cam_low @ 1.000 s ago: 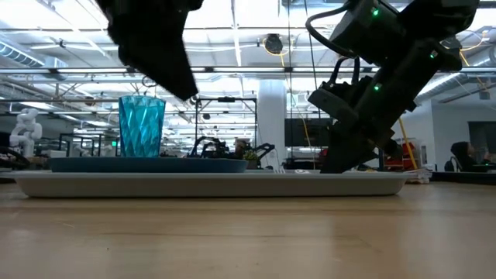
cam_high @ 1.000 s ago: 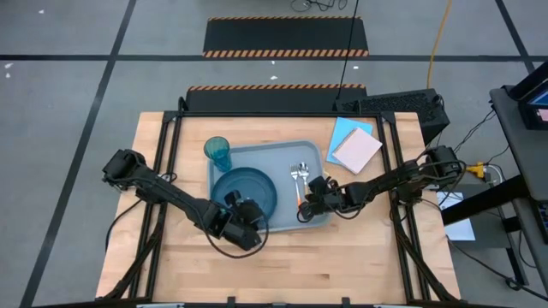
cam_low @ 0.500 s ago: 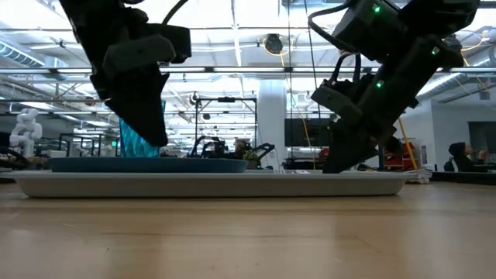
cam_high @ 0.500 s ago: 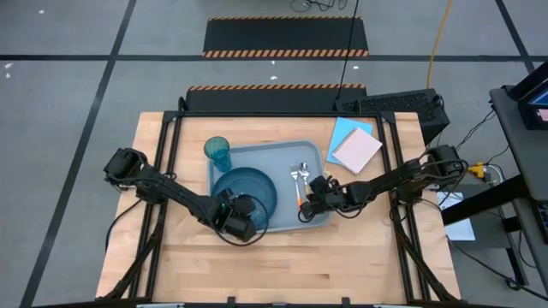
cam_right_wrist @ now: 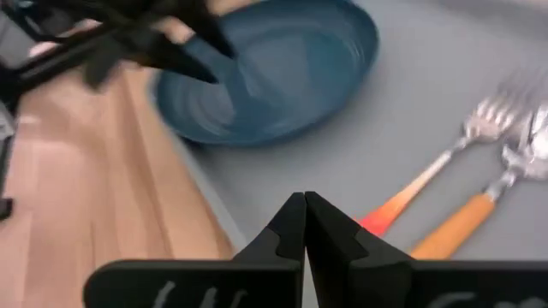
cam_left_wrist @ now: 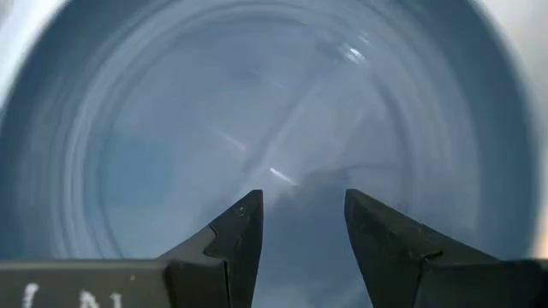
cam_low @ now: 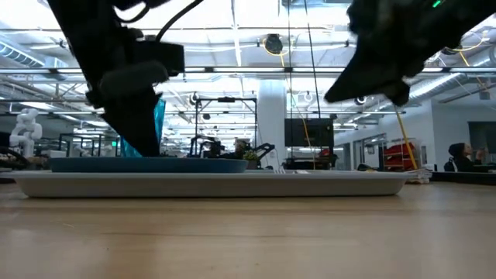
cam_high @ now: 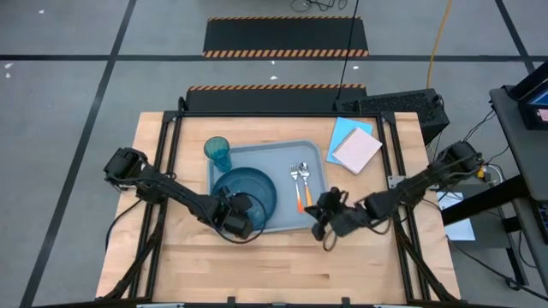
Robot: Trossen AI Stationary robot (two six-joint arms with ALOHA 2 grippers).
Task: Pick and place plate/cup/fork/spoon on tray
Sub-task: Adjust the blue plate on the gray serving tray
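Note:
The grey-blue tray lies mid-table. The dark blue plate lies on the tray's near left part. The teal cup stands upright at the tray's far left corner. The fork and spoon lie side by side on the tray's right part, orange handles toward the near edge; both show in the right wrist view (fork, spoon). My left gripper is open, pointing down over the plate. My right gripper is shut and empty, raised at the tray's near right corner. My left gripper's open fingers point down into the plate's hollow near its near edge; I cannot tell whether they touch it.
A light blue paper sheet with a pink pad lies at the far right of the table. A black box stands beyond it. Bare wood stretches along the near side.
My right gripper has left the fork and spoon handles, risen and gone toward the table's near right, off the tray; both utensils stay on the tray. My left gripper has gone from the tray's near edge toward the far edge and down over the plate.

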